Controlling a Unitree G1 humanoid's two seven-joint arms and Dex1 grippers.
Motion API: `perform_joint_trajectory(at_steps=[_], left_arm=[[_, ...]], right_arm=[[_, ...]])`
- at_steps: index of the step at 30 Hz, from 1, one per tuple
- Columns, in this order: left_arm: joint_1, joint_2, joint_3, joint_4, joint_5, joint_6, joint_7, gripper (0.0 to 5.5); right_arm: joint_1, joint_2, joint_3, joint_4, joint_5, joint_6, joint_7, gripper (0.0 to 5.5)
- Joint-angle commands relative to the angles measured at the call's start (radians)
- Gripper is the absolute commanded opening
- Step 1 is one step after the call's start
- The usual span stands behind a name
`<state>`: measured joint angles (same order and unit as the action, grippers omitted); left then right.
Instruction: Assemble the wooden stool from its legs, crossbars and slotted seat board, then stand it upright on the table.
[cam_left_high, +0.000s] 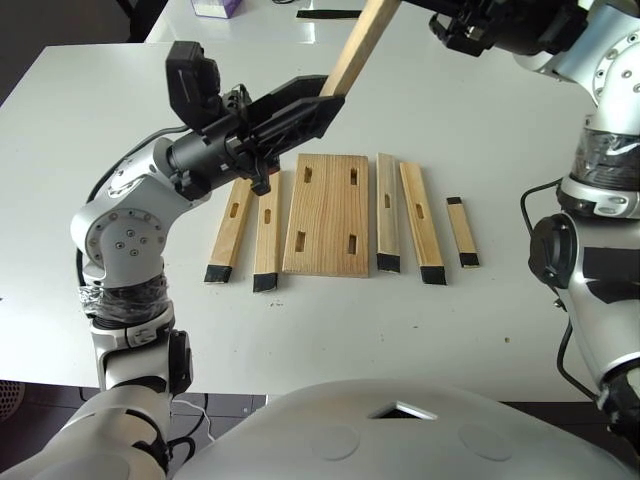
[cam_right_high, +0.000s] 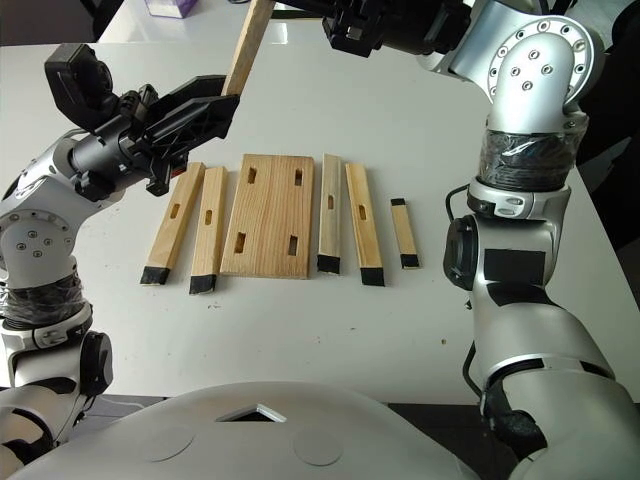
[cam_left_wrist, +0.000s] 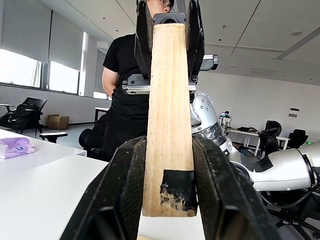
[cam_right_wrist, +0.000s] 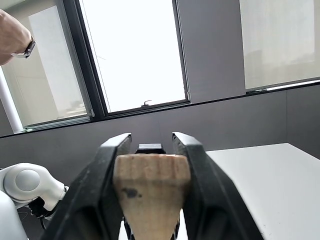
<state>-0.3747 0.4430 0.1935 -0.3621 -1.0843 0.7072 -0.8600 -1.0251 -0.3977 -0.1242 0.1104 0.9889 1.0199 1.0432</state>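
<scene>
A wooden crossbar (cam_left_high: 360, 45) with a black-taped end hangs slanted above the table, held at both ends. My left gripper (cam_left_high: 328, 103) is shut on its lower, taped end (cam_left_wrist: 177, 187). My right gripper (cam_right_high: 345, 25) is shut on its upper end (cam_right_wrist: 151, 175), high over the far side of the table. Below them the slotted seat board (cam_left_high: 326, 213) lies flat on the white table (cam_left_high: 500, 320). Two legs (cam_left_high: 230, 230) (cam_left_high: 267, 232) lie to its left and two more (cam_left_high: 387, 212) (cam_left_high: 421, 222) to its right. A short crossbar (cam_left_high: 462, 231) lies farthest right.
A purple box (cam_left_high: 215, 8) and a thin black strip (cam_left_high: 328, 14) sit on the adjoining table behind. Bare tabletop stretches in front of the parts and to the far left and right of them.
</scene>
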Motion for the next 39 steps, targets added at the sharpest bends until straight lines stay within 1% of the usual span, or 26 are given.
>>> perform_joint_trajectory(at_steps=[1, 5, 6, 7, 8, 13, 15, 17, 20, 23, 26, 30, 34, 39], left_arm=[[-0.014, 0.014, -0.002, 0.051, 0.045, -0.009, 0.039, 1.32], [-0.016, 0.008, -0.017, 0.073, 0.085, -0.033, 0.04, 1.32], [-0.009, 0.01, -0.024, 0.076, 0.099, -0.042, 0.037, 1.68], [0.001, 0.012, -0.031, 0.078, 0.114, -0.05, 0.036, 1.78], [0.012, 0.014, -0.039, 0.082, 0.135, -0.059, 0.04, 2.01], [0.108, 0.039, -0.103, 0.094, 0.303, -0.139, 0.037, 2.03], [0.161, 0.049, -0.123, 0.095, 0.378, -0.185, 0.043, 2.03], [0.201, 0.037, -0.118, 0.105, 0.434, -0.221, 0.077, 2.03], [0.241, -0.036, -0.059, 0.113, 0.461, -0.266, 0.201, 2.03], [0.247, -0.128, -0.014, 0.111, 0.47, -0.306, 0.341, 2.03], [0.226, -0.244, 0.04, 0.101, 0.439, -0.347, 0.487, 2.03], [0.212, -0.366, 0.091, 0.097, 0.393, -0.392, 0.622, 2.03], [0.223, -0.376, 0.063, 0.099, 0.413, -0.395, 0.631, 2.03], [0.216, -0.368, 0.063, 0.119, 0.422, -0.401, 0.627, 2.03]], right_arm=[[0.014, -0.013, -0.025, -0.049, 0.033, 0.005, 0.009, 1.32], [0.044, 0.003, -0.033, -0.074, 0.009, -0.027, -0.031, 1.32], [0.049, 0.007, -0.036, -0.075, 0.0, -0.039, -0.042, 1.32], [0.055, 0.008, -0.038, -0.08, -0.009, -0.049, -0.053, 1.32], [0.063, 0.007, -0.038, -0.085, -0.021, -0.06, -0.063, 1.3], [0.116, -0.026, -0.008, -0.103, -0.142, -0.168, -0.103, 1.3], [0.146, -0.053, 0.029, -0.086, -0.239, -0.258, -0.098, 1.3], [0.187, -0.092, 0.087, -0.056, -0.365, -0.384, -0.074, 1.3], [0.25, -0.165, 0.168, 0.028, -0.533, -0.566, -0.005, 1.3], [0.295, -0.231, 0.217, 0.099, -0.631, -0.704, 0.095, 1.3], [0.319, -0.269, 0.237, 0.149, -0.652, -0.778, 0.217, 1.3], [0.347, -0.268, 0.251, 0.198, -0.65, -0.811, 0.307, 1.3], [0.393, -0.27, 0.27, 0.203, -0.666, -0.839, 0.354, 1.3], [0.446, -0.263, 0.288, 0.215, -0.692, -0.879, 0.369, 1.3]])
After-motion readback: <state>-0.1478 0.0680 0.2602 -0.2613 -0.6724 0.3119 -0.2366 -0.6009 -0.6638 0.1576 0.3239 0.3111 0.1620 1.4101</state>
